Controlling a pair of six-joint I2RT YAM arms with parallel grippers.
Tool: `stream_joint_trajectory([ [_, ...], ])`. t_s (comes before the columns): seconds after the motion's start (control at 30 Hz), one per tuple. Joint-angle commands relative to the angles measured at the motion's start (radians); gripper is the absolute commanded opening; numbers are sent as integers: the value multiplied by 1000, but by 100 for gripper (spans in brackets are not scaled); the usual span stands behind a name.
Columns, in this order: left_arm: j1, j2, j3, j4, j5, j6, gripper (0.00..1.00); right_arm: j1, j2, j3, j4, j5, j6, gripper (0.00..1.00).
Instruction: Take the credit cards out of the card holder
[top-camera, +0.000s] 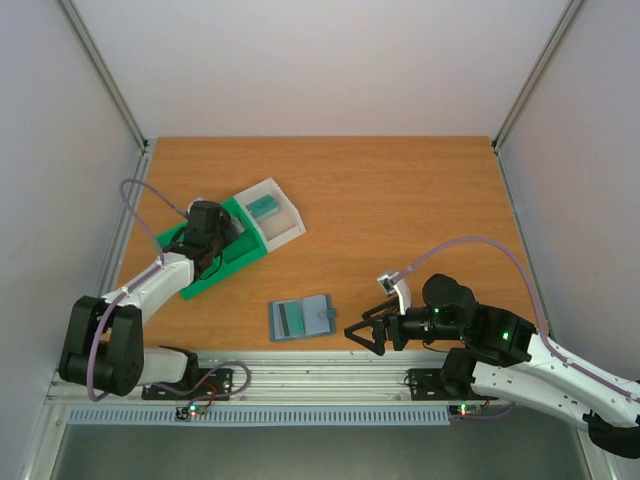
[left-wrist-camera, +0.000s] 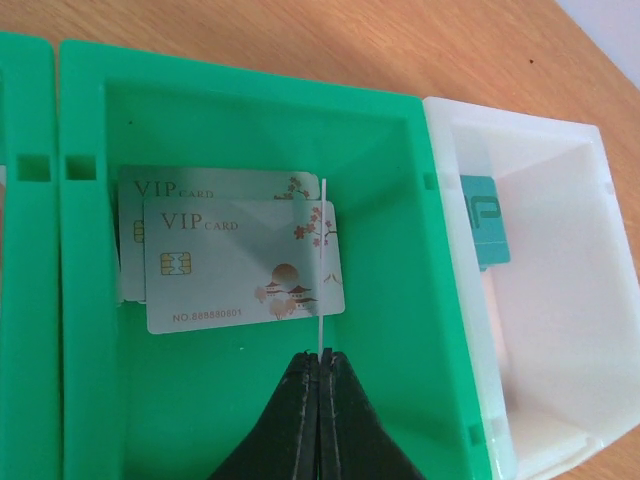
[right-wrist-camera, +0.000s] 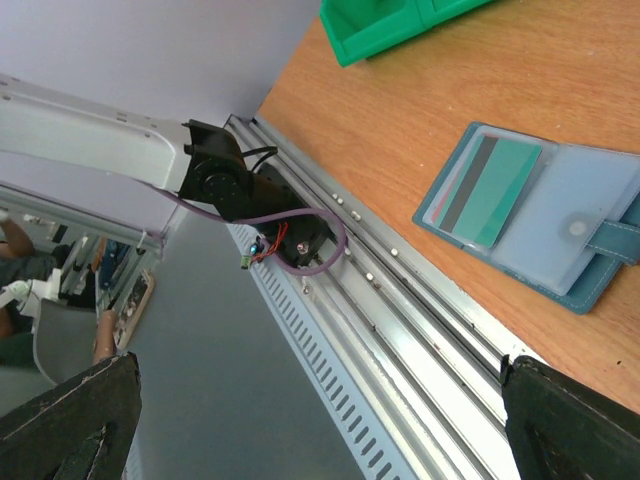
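Note:
The slate-blue card holder (top-camera: 301, 319) lies open near the table's front edge, also seen in the right wrist view (right-wrist-camera: 570, 235), with a teal striped card (right-wrist-camera: 490, 190) in its pocket. Two whitish credit cards (left-wrist-camera: 240, 265) lie flat and overlapping in the green tray compartment. A third credit card (left-wrist-camera: 322, 250) stands edge-on above them, and my left gripper (left-wrist-camera: 322, 358) is shut on its upper edge. In the top view the left gripper (top-camera: 207, 238) sits over the tray. My right gripper (top-camera: 362, 336) is open and holds nothing, just right of the card holder, raised near the front rail (right-wrist-camera: 320, 420).
The green-and-clear compartment tray (top-camera: 215, 272) stands at the left of the table. Its clear section (left-wrist-camera: 560, 300) holds a teal card (left-wrist-camera: 485, 220). A metal rail (right-wrist-camera: 420, 330) runs along the table's front edge, with the left arm's base and cable beside it.

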Motion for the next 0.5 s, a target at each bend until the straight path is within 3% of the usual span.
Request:
stream_joint_trajectory([
  [0.0,5,20,10,76,-45,33,0,-3,0,23,-9,5,4,99],
  [0.47,5,87,30,69,-99,83,6,-3,17,21,4,6,11,99],
])
